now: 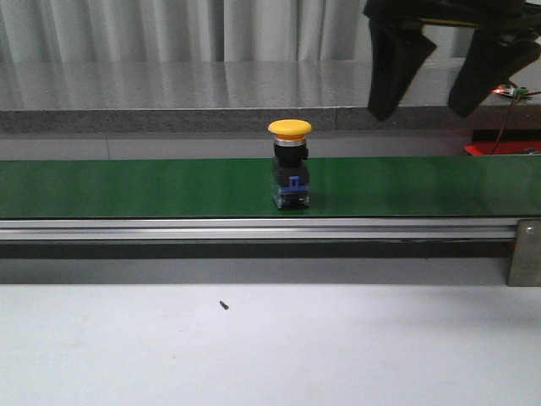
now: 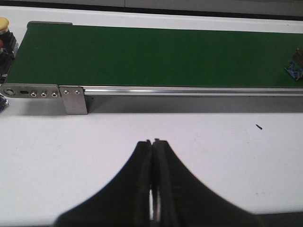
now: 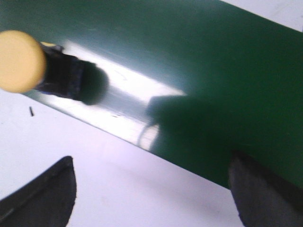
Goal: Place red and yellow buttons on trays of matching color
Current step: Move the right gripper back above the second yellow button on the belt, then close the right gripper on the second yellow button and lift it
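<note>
A yellow button (image 1: 290,165) with a mushroom cap, black body and blue base stands upright on the green conveyor belt (image 1: 127,186). My right gripper (image 1: 422,112) hangs open above and to the right of it, holding nothing. In the right wrist view the yellow button (image 3: 21,60) lies off to one side of the open right gripper (image 3: 151,161). My left gripper (image 2: 152,142) is shut and empty over the white table, short of the belt (image 2: 156,54). The button's blue base (image 2: 296,68) shows at the frame edge. No red button is clearly seen.
A strip of red (image 1: 499,148), possibly a tray, shows behind the belt at the far right. The belt's metal rail (image 1: 254,228) and bracket (image 1: 524,252) run along its near side. A yellow-capped object (image 2: 4,22) sits past the belt's end. A small dark speck (image 1: 224,304) lies on the table.
</note>
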Controlling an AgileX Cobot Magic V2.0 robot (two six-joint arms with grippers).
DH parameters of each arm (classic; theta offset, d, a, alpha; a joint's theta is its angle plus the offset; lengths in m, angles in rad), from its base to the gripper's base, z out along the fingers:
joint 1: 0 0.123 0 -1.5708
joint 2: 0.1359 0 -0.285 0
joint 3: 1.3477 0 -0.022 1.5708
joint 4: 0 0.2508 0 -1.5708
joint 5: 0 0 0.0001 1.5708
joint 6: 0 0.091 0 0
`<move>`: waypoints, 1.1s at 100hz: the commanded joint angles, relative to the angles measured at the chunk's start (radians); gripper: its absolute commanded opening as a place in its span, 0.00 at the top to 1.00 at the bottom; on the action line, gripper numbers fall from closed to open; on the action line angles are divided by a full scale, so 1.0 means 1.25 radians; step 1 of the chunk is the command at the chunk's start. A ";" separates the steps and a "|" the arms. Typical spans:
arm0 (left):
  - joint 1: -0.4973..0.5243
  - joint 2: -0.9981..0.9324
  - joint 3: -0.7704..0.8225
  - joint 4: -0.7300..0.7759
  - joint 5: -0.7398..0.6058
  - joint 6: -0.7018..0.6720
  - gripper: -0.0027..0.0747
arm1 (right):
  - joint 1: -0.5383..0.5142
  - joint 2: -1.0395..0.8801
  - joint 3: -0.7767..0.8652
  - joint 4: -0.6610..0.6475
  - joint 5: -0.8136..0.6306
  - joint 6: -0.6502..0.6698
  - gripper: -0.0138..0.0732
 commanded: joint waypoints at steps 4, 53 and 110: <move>-0.006 0.008 -0.021 -0.010 -0.055 0.000 0.99 | 0.033 -0.008 -0.061 0.016 0.015 0.002 0.10; -0.006 0.008 -0.021 -0.010 -0.055 0.000 0.99 | 0.083 0.120 -0.185 0.015 0.092 0.097 0.10; -0.006 0.008 -0.021 -0.010 -0.055 0.000 0.99 | 0.083 0.186 -0.195 0.009 0.007 0.114 0.40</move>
